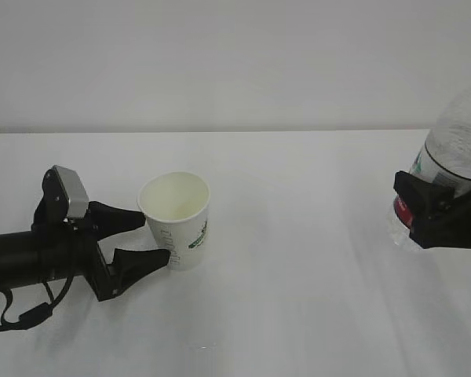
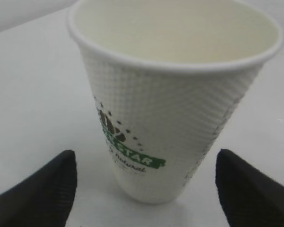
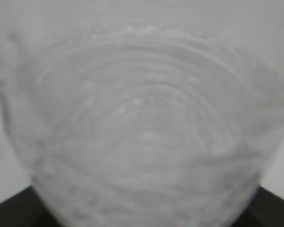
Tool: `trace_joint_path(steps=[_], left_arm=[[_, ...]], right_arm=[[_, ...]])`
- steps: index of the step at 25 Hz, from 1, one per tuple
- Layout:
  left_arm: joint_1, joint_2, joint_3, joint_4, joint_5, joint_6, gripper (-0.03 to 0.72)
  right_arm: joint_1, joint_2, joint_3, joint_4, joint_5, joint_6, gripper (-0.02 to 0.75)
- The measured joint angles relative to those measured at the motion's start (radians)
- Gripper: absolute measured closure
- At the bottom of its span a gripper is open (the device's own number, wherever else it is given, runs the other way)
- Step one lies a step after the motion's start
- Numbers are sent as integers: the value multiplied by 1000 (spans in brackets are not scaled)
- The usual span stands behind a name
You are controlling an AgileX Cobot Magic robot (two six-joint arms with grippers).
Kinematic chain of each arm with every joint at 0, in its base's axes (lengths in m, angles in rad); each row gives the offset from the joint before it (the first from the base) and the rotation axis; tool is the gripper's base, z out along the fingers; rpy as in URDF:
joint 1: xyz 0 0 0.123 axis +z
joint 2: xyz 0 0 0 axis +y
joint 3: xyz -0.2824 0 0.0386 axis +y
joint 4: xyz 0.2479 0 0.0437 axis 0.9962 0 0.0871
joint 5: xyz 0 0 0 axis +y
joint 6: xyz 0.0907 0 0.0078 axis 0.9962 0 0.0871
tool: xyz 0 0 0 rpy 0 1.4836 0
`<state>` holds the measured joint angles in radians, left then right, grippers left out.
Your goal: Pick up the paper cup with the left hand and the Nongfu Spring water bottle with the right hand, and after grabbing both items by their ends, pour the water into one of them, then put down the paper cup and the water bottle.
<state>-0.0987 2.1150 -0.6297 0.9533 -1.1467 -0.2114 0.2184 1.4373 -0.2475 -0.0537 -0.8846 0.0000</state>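
The left hand (image 1: 145,239) was held with fingers spread either side of the paper cup (image 1: 177,220), low on its wall; a level, gentle closing was wanted. The right hand (image 1: 436,212) was clamped on the Nongfu Spring water bottle (image 1: 455,149).

The left hand (image 1: 145,238) lies low and level, reaching rightward, its 2 black fingers (image 2: 35,194) spread wide apart. At the right edge, the right hand (image 1: 443,208) is raised, jaws partly closed.
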Motion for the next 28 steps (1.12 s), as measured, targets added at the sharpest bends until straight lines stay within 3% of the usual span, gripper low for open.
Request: trace_joint_path(steps=[11,28], left_arm=[[-54,63,-1,-70,-2,27,-3],[-55,65,-59,-69,-2,94,10]], right_arm=[[0,0,0,0,0,0,233],[0,0,0,-8,0,7,233]])
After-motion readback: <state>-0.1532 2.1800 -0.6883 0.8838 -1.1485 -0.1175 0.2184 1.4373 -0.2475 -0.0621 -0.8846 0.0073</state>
